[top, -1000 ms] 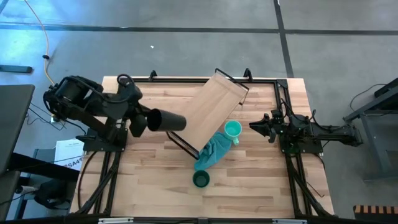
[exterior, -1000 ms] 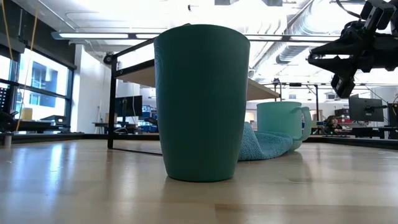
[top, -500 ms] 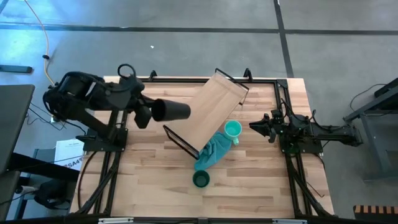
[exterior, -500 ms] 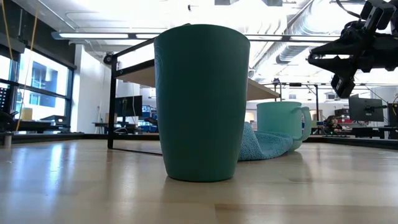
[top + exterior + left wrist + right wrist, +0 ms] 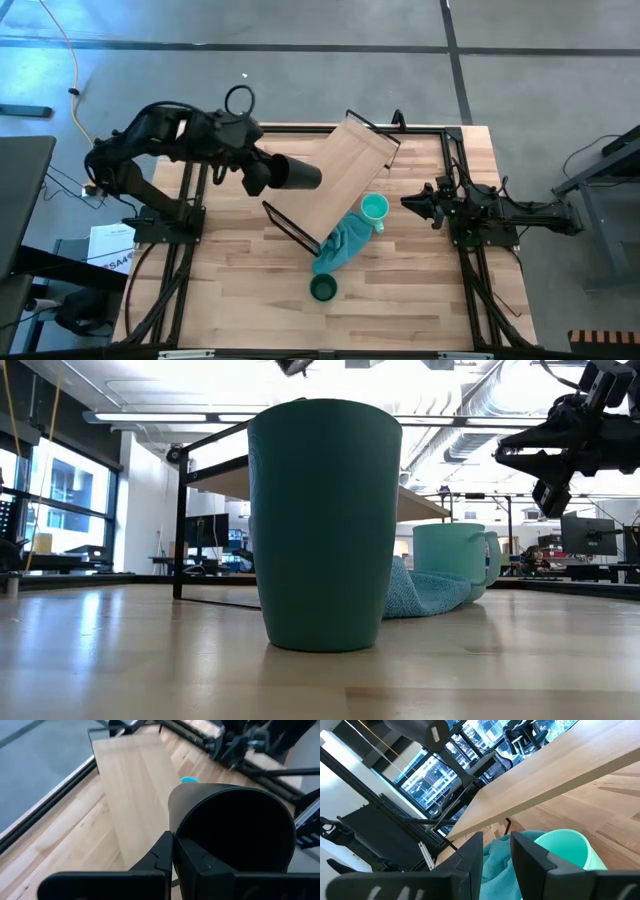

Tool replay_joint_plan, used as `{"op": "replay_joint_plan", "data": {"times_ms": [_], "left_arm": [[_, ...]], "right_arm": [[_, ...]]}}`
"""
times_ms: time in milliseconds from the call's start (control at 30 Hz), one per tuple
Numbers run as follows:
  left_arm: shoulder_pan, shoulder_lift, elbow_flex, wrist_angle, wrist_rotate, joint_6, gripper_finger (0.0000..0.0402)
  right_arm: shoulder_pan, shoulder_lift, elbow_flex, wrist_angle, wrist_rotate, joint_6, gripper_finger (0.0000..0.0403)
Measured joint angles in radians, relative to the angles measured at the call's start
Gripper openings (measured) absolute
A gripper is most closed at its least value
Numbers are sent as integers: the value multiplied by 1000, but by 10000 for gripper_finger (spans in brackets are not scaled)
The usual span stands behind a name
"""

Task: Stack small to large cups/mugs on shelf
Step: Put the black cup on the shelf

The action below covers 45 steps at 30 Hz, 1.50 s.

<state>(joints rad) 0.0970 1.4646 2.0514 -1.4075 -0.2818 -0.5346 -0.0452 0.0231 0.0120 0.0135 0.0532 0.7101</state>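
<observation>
My left gripper (image 5: 266, 172) is shut on the black cup (image 5: 297, 174), held high over the table just left of the shelf (image 5: 345, 178). The shelf is a light-wood board on black legs, standing slantwise at mid-table. A mint mug (image 5: 374, 208) stands upright by the shelf's right side, against a teal cloth (image 5: 342, 246). Nearer the front edge, a dark green cup (image 5: 323, 289) stands upright, filling the low view (image 5: 323, 525). My right gripper (image 5: 408, 203) waits open at the right, pointing level at the mug (image 5: 565, 849). My left gripper pinches the black cup's wall at the rim (image 5: 173, 836), with one finger (image 5: 195, 865) inside the mouth and the other finger (image 5: 159, 856) outside. The fingers slant down toward the table's right. The cup lies on its side, mouth toward the gripper, lifted clear.
Black arm frames run along the table's left (image 5: 175, 240) and right (image 5: 470, 250) sides. Bare tabletop (image 5: 240, 280) lies near the front left. The shelf's near end has a black leg frame (image 5: 290, 230).
My left gripper has carried the black cup toward the table's far edge and to the right, closer to the shelf. The cup has stayed on its side, clear of the table. The right arm and the other things have kept still.
</observation>
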Motion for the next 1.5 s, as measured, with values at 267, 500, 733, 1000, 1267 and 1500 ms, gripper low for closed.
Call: {"op": "replay_joint_plan", "data": {"times_ms": [267, 500, 733, 1000, 1267, 1500], "left_arm": [[92, 38, 0, 0, 76, 46, 0], [157, 95, 1, 5, 150, 71, 0], [168, 142, 0, -20, 172, 62, 0], [165, 151, 0, -39, 172, 26, 0], [165, 151, 0, -39, 184, 7, 0], [165, 151, 0, -38, 193, 3, 0]], "right_arm": [[0, 4, 0, -1, 0, -3, 89], [0, 5, 0, -1, 0, -3, 89], [0, 5, 0, -2, 0, -3, 89], [0, 5, 0, -2, 0, -11, 89], [0, 5, 0, -2, 0, -19, 89], [0, 5, 0, -2, 0, -19, 89]]}}
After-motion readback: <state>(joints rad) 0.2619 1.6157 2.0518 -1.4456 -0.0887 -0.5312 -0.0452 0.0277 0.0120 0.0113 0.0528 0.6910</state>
